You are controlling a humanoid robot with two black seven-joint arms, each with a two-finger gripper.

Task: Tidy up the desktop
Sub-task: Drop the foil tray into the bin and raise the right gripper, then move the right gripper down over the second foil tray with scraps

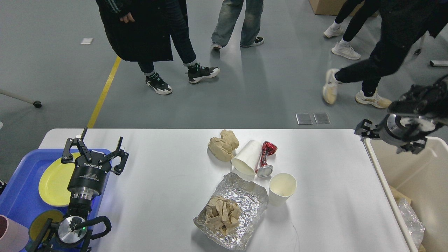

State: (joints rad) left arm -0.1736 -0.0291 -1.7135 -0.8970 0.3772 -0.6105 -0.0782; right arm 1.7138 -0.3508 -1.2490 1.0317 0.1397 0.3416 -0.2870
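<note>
The white desktop (168, 168) fills the lower view. On it lie a crumpled brown paper ball (223, 144), a tipped white paper cup (247, 157), a crushed red can (266, 159), an upright white paper cup (282, 188) and a foil sheet (234, 206) holding crumpled brown paper (222, 214). My left gripper (96, 148) is open and empty above the blue tray's (17, 196) right edge. My right gripper (364, 128) is over the beige bin's (420, 175) far left corner, seen end-on and dark.
The blue tray holds a yellow plate (56, 178), a darker round dish (43, 222) and a pink cup (10, 238). The beige bin holds clear plastic (411, 215) and cardboard. Several people stand on the grey floor beyond the table.
</note>
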